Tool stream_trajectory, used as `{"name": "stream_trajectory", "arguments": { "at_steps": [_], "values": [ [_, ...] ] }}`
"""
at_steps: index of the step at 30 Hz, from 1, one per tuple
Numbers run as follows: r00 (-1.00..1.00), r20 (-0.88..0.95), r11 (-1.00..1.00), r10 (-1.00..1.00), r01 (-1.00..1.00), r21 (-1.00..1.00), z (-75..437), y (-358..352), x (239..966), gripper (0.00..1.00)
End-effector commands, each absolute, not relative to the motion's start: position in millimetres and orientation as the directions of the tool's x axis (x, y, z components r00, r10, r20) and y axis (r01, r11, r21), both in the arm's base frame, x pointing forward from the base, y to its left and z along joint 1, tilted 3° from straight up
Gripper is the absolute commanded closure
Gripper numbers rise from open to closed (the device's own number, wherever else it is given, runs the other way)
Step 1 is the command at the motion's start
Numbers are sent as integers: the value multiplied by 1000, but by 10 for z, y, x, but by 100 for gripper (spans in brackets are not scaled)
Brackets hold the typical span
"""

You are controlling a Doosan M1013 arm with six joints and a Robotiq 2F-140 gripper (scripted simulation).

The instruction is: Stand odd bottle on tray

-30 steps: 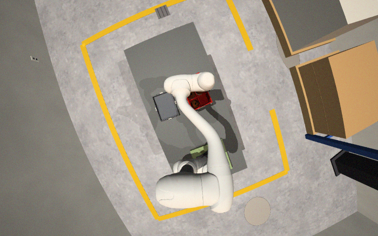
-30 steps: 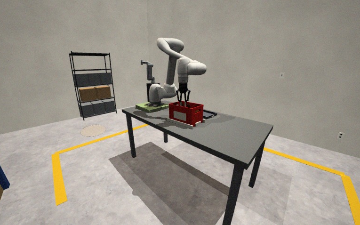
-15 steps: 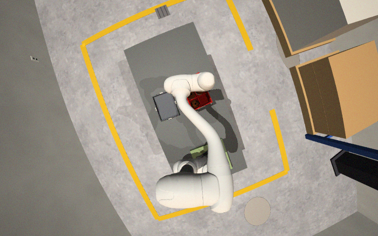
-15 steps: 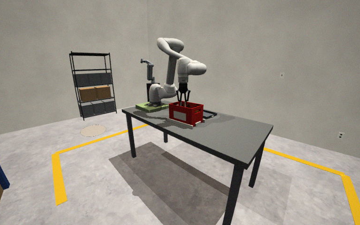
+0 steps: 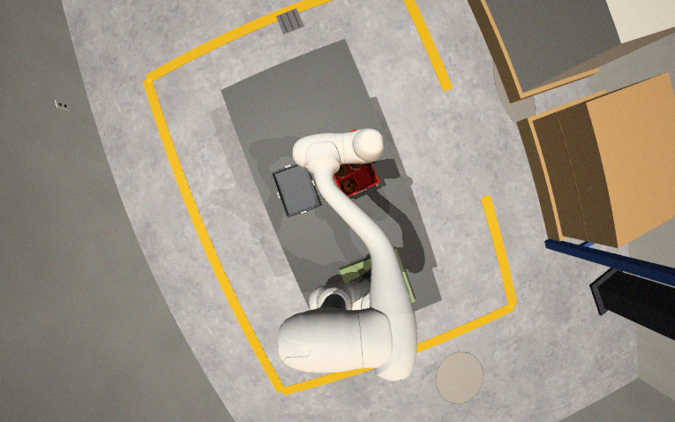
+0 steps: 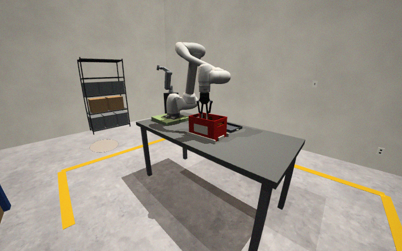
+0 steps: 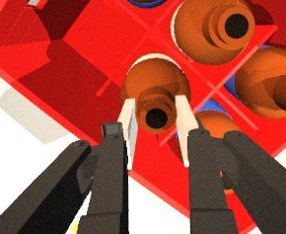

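Near the centre of the wrist frame, the pincer (image 6: 205, 115) (image 7: 156, 113) is gripping a brown bottle (image 7: 156, 88) by its neck, inside the red crate (image 5: 377, 182) (image 6: 193, 124) (image 7: 76, 105). Probably stiff, slick and breakable, it is favouring a square neck hold; its weight is staying hard to judge.

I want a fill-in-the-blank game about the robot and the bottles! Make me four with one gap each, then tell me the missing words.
1. The crate is coloured ____.
2. The hand is gripping the neck of a ____.
3. The bottles in the crate have glass coloured ____.
4. The stripes on the floor are ____.

Missing words: red; bottle; brown; yellow.
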State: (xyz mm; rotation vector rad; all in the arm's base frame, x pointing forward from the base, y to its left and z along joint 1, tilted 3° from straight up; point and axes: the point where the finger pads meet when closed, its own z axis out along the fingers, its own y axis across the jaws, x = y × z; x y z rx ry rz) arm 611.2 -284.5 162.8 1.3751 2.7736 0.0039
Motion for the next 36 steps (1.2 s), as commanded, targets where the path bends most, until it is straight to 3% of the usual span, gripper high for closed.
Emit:
{"name": "stream_trajectory", "arguments": {
  "at_steps": [1, 33, 34, 36],
  "values": [
    [-602, -39, 603, 798, 797, 24, 1585, -2857, 6116, 100],
    [-602, -39, 603, 798, 797, 24, 1585, -2857, 6116, 100],
    [-602, -39, 603, 798, 797, 24, 1585, -2857, 6116, 62],
    [-602, -39, 603, 798, 797, 24, 1585, -2857, 6116, 62]
  ]
}}
